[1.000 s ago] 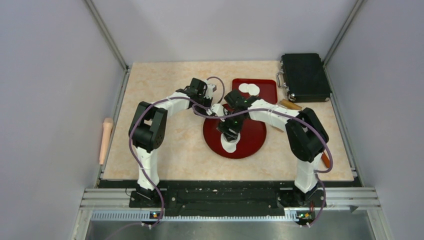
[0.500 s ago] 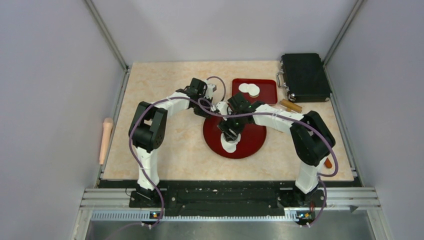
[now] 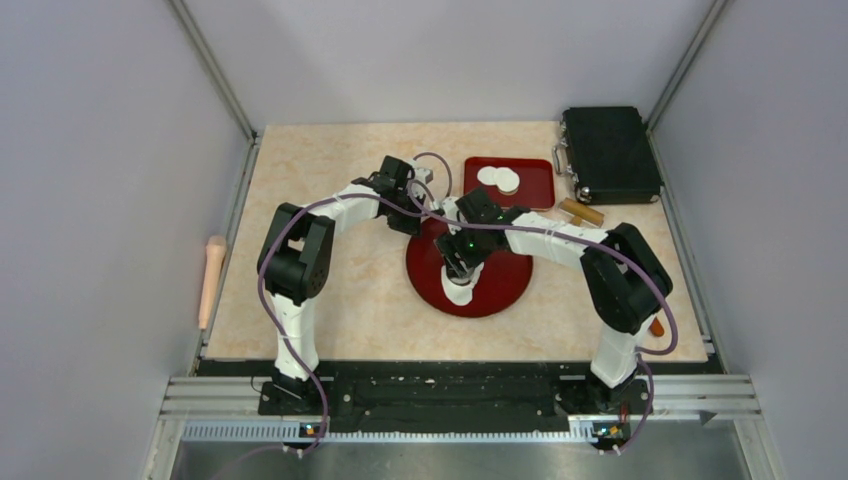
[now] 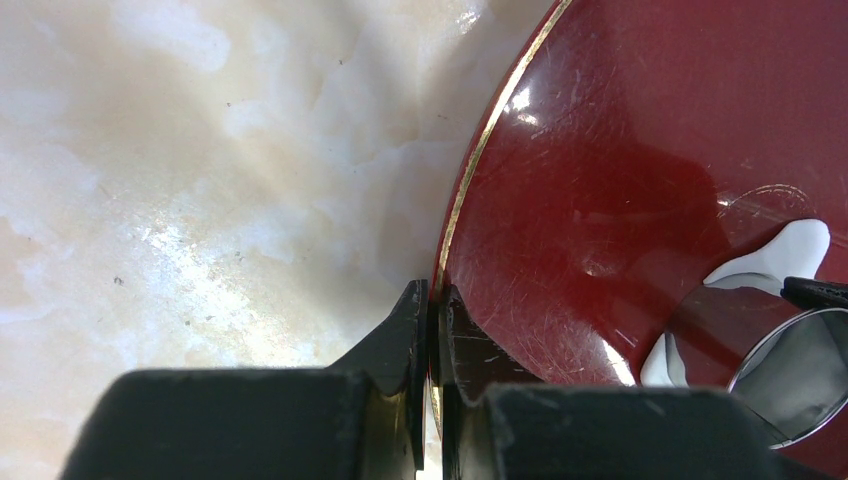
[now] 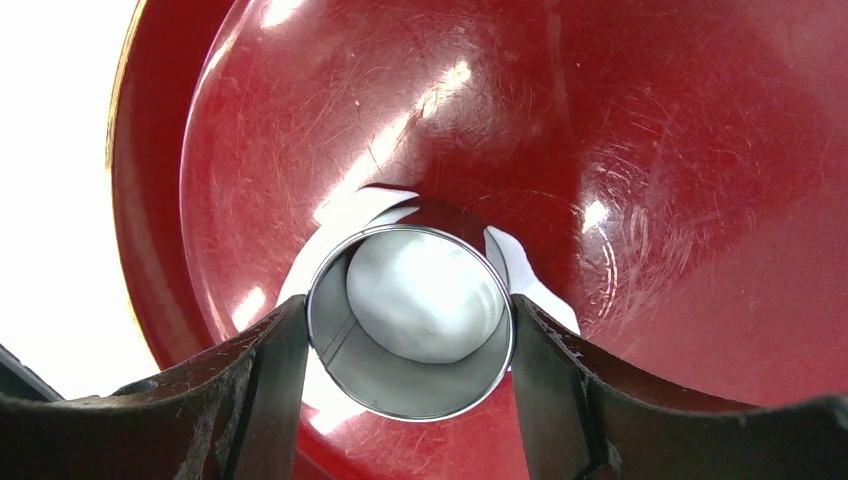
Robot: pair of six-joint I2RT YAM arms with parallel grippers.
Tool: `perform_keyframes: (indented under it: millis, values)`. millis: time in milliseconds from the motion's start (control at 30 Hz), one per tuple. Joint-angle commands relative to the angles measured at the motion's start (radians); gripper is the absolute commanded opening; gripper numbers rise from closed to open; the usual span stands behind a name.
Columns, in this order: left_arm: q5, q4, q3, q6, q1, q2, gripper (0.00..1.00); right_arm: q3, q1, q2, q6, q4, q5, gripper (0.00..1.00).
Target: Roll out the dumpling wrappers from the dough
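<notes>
**Ring pressed over the dough, plate pinned at its rim**

The dough (image 5: 425,295) lies on the round red plate (image 3: 505,280), a little toward 7 o'clock from the plate's middle. It is a flat white sheet with ragged flaps. Your metal ring (image 5: 395,385) stands upright on it, so you see a smooth white patch inside the ring and torn edges sticking out at 11 and 2 o'clock.

Your right gripper (image 5: 408,325) has the ring clamped between its two fingers, one on each side wall, with the jaws about half apart. Your left gripper (image 4: 432,300) is closed on the plate's gold-edged rim at roughly 10 o'clock, one finger on each side of the rim.

Two dumpling wrappers (image 3: 498,178), neat white discs, lie touching on the rectangular red tray (image 3: 535,180) at 1 o'clock from the plate. A black case (image 3: 610,155) sits in the far right corner. A rolling pin (image 3: 212,280) lies off the table's left edge at 9 o'clock.

Compared with a second ago, your right arm's elbow has swung outward toward 4 o'clock. The ring and gripper have hardly shifted over the dough. Your left arm, the plate and the wrappers lie as they did.
</notes>
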Motion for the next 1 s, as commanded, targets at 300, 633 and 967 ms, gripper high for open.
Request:
perform_keyframes:
  millis: [300,633,967]
  values:
    - [-0.123,0.011,-0.010,0.012,0.014,-0.032,0.00,-0.058,0.004,0.082,0.067,-0.071,0.053,0.31]
    - [-0.115,0.012,-0.013,0.012,0.015,-0.038,0.00,0.047,-0.015,0.117,-0.217,-0.248,0.021,0.43]
    - [-0.112,0.017,-0.024,0.014,0.016,-0.055,0.00,0.175,-0.059,0.225,-0.336,-0.379,-0.055,0.44]
